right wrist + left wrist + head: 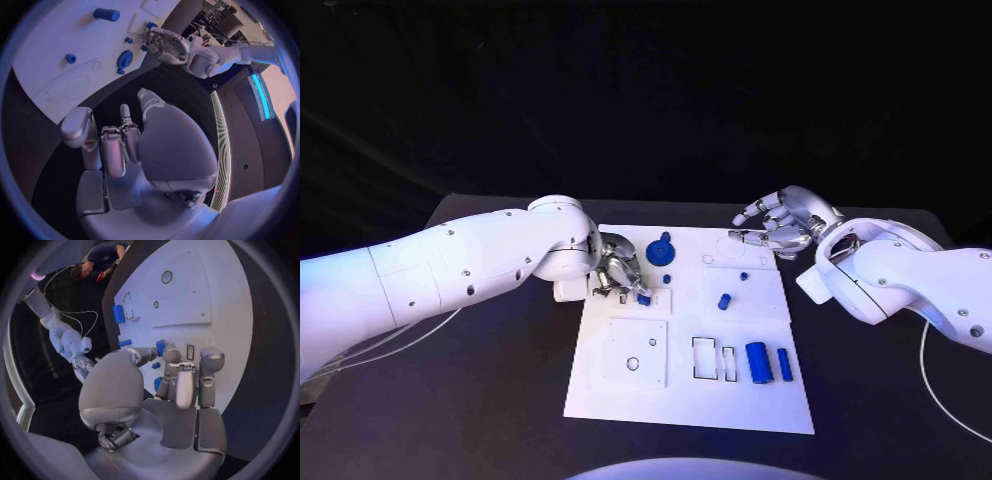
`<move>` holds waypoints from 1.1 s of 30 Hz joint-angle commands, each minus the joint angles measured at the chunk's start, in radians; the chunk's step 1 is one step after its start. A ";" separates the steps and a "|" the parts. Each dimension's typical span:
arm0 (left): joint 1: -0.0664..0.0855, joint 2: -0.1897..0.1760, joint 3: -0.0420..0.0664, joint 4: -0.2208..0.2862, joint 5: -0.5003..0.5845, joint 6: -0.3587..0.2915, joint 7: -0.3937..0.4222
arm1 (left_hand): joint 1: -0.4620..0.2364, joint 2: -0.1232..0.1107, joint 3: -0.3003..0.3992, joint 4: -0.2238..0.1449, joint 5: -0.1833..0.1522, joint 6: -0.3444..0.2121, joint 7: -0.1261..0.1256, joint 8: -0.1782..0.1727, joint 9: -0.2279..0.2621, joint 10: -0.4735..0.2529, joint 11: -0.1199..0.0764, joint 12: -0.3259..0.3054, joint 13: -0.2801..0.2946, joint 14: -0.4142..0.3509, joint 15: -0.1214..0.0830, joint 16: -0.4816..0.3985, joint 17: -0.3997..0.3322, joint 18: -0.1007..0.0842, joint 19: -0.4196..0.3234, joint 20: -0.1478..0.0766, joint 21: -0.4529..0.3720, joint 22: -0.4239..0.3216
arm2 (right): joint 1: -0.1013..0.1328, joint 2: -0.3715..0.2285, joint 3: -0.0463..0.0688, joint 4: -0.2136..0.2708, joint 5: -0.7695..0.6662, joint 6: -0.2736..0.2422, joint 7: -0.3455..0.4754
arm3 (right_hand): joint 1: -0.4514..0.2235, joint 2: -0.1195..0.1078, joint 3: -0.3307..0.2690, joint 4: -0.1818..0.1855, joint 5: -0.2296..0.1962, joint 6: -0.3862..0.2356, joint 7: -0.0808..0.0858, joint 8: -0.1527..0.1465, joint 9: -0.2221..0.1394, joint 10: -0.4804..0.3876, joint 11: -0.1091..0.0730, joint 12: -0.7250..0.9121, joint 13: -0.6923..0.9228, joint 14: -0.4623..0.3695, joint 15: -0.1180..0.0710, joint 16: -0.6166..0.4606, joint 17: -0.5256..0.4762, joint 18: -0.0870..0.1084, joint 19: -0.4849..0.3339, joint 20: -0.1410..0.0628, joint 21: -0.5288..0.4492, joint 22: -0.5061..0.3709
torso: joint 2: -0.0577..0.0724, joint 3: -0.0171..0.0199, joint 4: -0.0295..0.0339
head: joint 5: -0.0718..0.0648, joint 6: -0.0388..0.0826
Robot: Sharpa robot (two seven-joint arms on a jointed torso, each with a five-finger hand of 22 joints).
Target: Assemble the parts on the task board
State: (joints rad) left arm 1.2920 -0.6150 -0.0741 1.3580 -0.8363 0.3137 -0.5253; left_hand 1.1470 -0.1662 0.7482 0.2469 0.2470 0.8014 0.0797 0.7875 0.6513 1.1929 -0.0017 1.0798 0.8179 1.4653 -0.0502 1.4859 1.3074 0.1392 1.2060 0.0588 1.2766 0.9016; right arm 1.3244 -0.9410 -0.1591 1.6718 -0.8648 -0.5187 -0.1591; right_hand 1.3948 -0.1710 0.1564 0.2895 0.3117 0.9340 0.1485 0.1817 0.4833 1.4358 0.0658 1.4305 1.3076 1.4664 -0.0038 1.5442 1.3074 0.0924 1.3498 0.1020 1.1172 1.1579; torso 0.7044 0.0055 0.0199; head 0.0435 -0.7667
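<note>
The white task board [689,400] lies in the middle of the black table. My left hand [617,272] is over its far-left part and pinches a small blue piece [645,297] between thumb and a finger; the left wrist view shows that piece [160,347] at the fingertips [171,357]. A blue gear-like part [661,245] lies just beyond the hand. Small blue pegs [726,300] lie mid-board. A blue cylinder [759,362] and a thin blue bar [785,364] lie near the right edge. My right hand [776,228] hovers at the board's far right corner, fingers loosely bent and apart, holding nothing.
Cut-out recesses mark the board: a square panel with holes [635,365] and narrow slots [714,358]. Black table [488,380] surrounds the board on both sides. In the right wrist view the board [50,45], the gear-like part [124,59] and my left hand [167,46] lie ahead.
</note>
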 commanded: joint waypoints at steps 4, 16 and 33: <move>0.000 -0.027 0.005 0.037 0.014 -0.062 0.027 | -0.030 -0.006 0.203 -0.216 0.046 0.022 -0.005 0.002 0.004 0.018 -0.001 0.005 0.006 0.061 -0.012 0.010 0.108 -0.012 0.010 -0.008 0.011 0.012 | -0.001 -0.002 0.000 0.000 -0.004 0.018 0.003 | -0.008 0.004 0.003 0.001 -0.002 -0.009 -0.001 0.005 0.002 -0.005 -0.002 -0.006 0.095 0.082 -0.005 -0.006 0.166 0.017 -0.002 -0.008 -0.004 -0.002 | -0.001 0.0007 0.0013 | 0.000 -0.001; -0.001 -0.054 0.009 0.101 -0.128 -0.156 0.079 | -0.046 -0.032 0.203 -0.249 0.138 0.055 -0.016 -0.003 0.008 0.060 -0.012 0.029 0.046 0.068 -0.022 0.017 0.122 -0.022 0.047 -0.018 0.044 0.070 | -0.002 -0.007 0.000 -0.003 -0.002 0.017 0.005 | -0.016 0.006 0.002 0.002 -0.002 -0.012 -0.001 0.007 0.003 -0.005 -0.001 -0.006 0.095 0.082 -0.005 -0.006 0.166 0.017 -0.002 -0.008 -0.005 -0.002 | -0.003 0.0016 0.0014 | 0.003 -0.003; -0.005 -0.016 -0.005 0.101 -0.231 -0.149 0.011 | -0.057 -0.055 0.186 -0.261 0.274 0.089 -0.029 -0.006 0.020 0.107 -0.024 0.064 0.101 0.069 -0.033 0.017 0.123 -0.036 0.090 -0.029 0.084 0.145 | -0.003 -0.006 -0.001 -0.005 -0.008 0.015 0.005 | -0.018 0.007 0.002 0.002 -0.002 -0.013 -0.001 0.008 0.003 -0.004 -0.001 -0.005 0.096 0.082 -0.005 -0.005 0.167 0.017 -0.001 -0.007 -0.005 -0.002 | 0.000 0.0009 -0.0007 | 0.008 -0.004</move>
State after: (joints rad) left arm 1.2872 -0.6348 -0.0795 1.4584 -1.0271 0.1607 -0.4957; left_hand 1.0806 -0.2239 0.7429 0.1821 0.5158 0.8728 0.0621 0.7859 0.6702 1.2928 -0.0234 1.1414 0.9171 1.4653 -0.0786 1.4976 1.3073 0.1235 1.2903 0.0289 1.3544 1.0430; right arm 1.3227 -0.9474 -0.1600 1.6669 -0.8642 -0.5149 -0.1581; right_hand 1.3882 -0.1643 0.1564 0.2895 0.3117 0.9272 0.1481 0.1859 0.4851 1.4344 0.0645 1.4305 1.3074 1.4665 -0.0038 1.5442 1.3081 0.0923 1.3498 0.1020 1.1172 1.1569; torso 0.7031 0.0069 0.0190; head 0.0515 -0.7705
